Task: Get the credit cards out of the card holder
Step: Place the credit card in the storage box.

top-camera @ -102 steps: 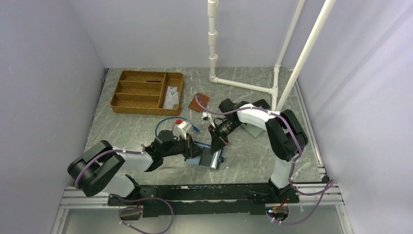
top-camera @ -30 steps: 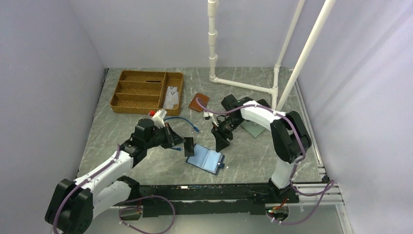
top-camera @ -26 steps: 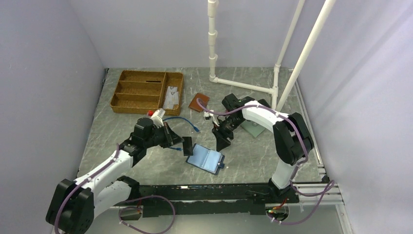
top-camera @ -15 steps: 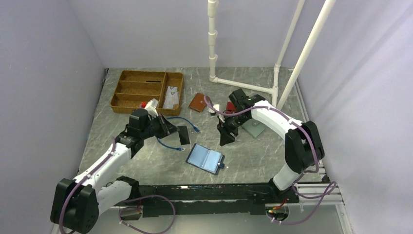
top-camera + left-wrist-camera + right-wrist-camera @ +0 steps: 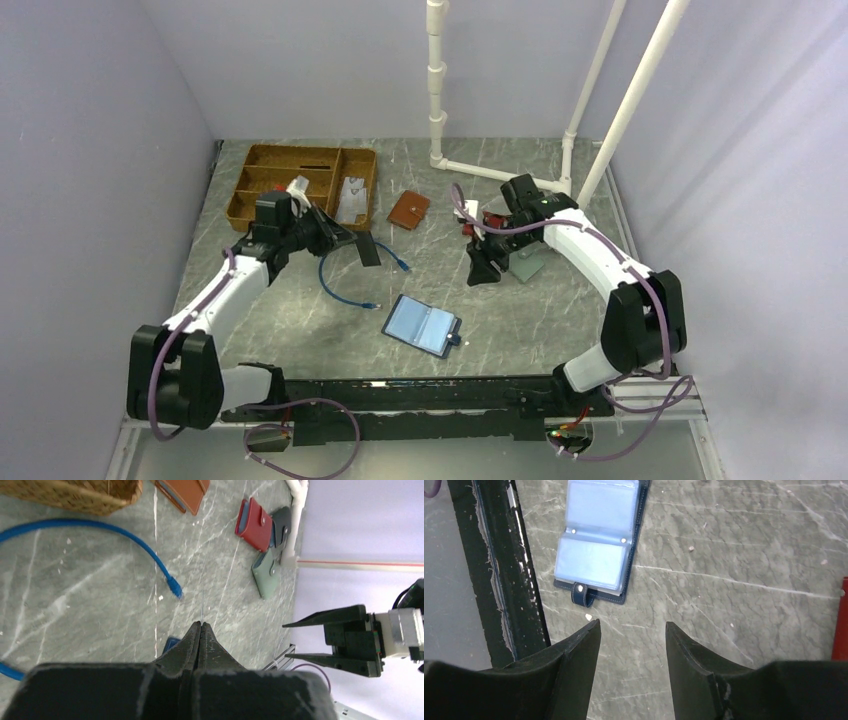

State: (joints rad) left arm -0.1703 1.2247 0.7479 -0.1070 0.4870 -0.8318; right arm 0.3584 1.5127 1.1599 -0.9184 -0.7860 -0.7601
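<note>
The card holder (image 5: 422,325) lies open near the table's front, its glossy blue inside up; the right wrist view has this card holder (image 5: 599,540) with its snap tab toward me. My left gripper (image 5: 347,239) is shut on a dark credit card (image 5: 368,250), held in the air just in front of the wicker tray's right end. In the left wrist view the gripper (image 5: 201,624) pinches the card (image 5: 202,605), seen edge-on as a thin line. My right gripper (image 5: 483,271) hangs open and empty to the back right of the holder, but to the front right of it in its own view (image 5: 633,625). Pale cards (image 5: 350,198) lie in the tray.
A wicker tray (image 5: 285,185) stands at the back left. A blue cable (image 5: 340,280) loops between the tray and the holder. A tan wallet (image 5: 408,210) lies mid-back. A red wallet (image 5: 255,524) and a green wallet (image 5: 266,573) lie by the white pipe frame (image 5: 500,172).
My left gripper has carried the dark card from beside the card holder back and left toward the tray. The right gripper has drawn back and to the right, away from the holder.
</note>
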